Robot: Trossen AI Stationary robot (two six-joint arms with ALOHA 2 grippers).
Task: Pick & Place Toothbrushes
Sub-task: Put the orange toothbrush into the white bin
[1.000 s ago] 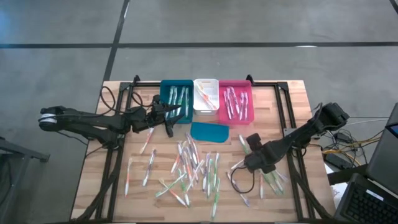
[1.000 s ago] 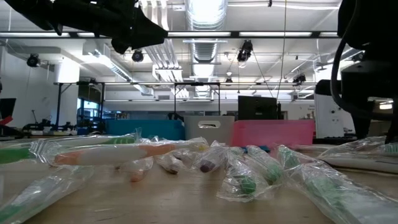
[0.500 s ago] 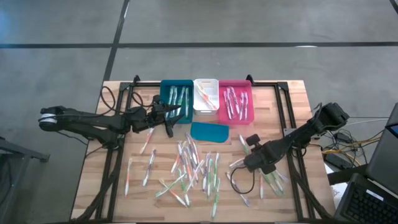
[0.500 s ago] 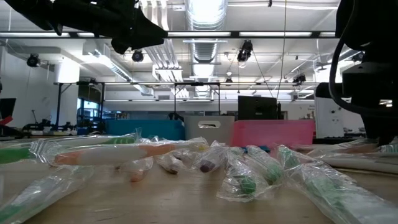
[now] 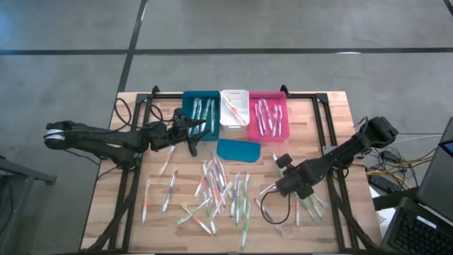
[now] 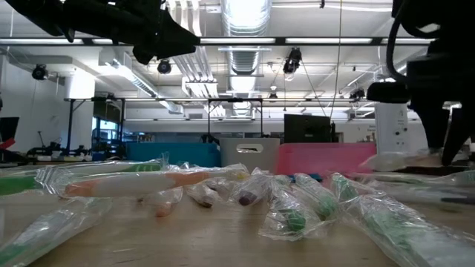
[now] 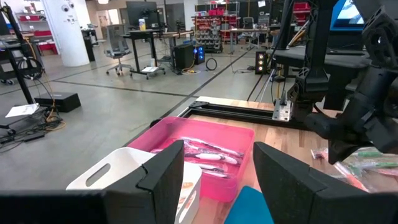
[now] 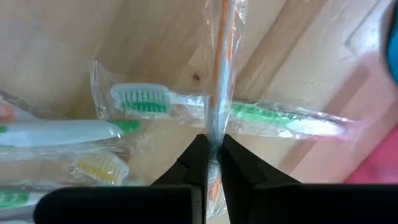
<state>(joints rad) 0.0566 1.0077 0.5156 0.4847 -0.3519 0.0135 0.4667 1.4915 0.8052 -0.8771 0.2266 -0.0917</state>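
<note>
The right pincer (image 8: 211, 155) clamps an orange wrapped toothbrush (image 8: 219, 68) above the bench (image 5: 333, 106), among the scattered toothbrushes (image 5: 219, 195) at its right side. The left pincer (image 5: 192, 132) hangs open beside the teal bin (image 5: 189, 99).

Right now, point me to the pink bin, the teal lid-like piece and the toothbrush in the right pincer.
pink bin (image 5: 268, 96): high view, on its far rim.
teal lid-like piece (image 5: 238, 150): high view, on its flat middle.
wrapped toothbrush (image 8: 222, 56): right wrist view, on the orange handle above the closed right pincer (image 8: 213, 155).
</note>
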